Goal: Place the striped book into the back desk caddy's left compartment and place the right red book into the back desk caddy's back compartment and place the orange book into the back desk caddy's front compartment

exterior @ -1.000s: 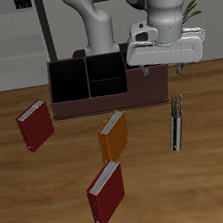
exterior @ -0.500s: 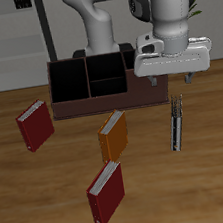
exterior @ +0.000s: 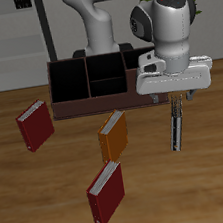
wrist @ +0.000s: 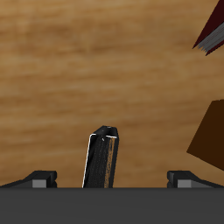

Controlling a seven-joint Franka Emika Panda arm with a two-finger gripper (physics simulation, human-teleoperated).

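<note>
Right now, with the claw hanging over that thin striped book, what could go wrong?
The striped book stands on a narrow edge, and the open gripper hangs just above it. If the fingers come down off-centre, they could tip it flat instead of straddling it, making it harder to grasp.

The back desk caddy sits close behind the book, so a careless descent or lift might knock its wall.

The orange book lies nearby and could be nudged.

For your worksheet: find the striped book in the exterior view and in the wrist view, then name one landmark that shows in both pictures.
Exterior view: the striped book stands on edge on the table, in front of the back desk caddy, just below the gripper.
Wrist view: the striped book stands between the two fingertips.
Shared landmark: the orange book, lying beside it.
</note>
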